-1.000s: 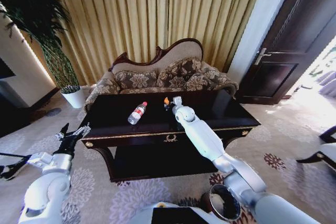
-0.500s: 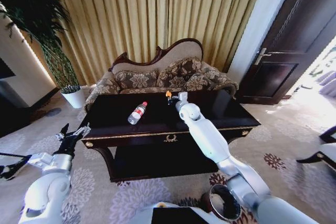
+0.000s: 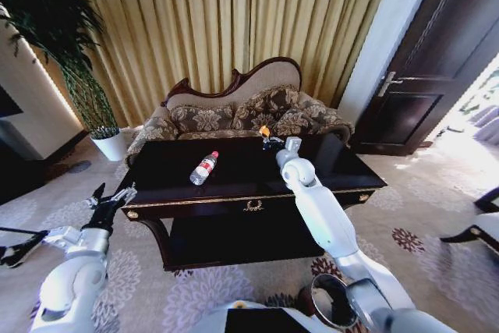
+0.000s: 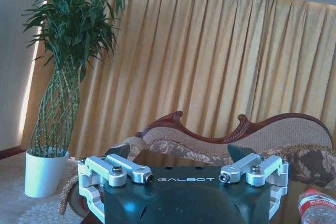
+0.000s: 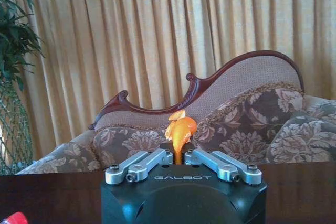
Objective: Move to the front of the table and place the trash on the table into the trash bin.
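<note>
Since the earlier frames the right arm has swung toward the robot's right and lifted — the right gripper [image 3: 269, 139] now hangs above the rear part of the large dark glossy wooden table [image 3: 312, 185], closed on the small orange piece of trash [image 3: 264, 131]. In the right wrist view the jaws are pinched together on the lower end of this piece [image 5: 180, 128], which stands up between them. The clear plastic bottle with a red cap and red-white label [image 3: 203, 168] lies on its side on the tabletop, well apart from the right gripper. The left gripper [image 3: 113, 196] hovers beside the table's left front corner — jaws spread wide, holding nothing. The small round dark-brown bin with a metallic rim [image 3: 331, 299] stands on the carpet in front of the table.
</note>
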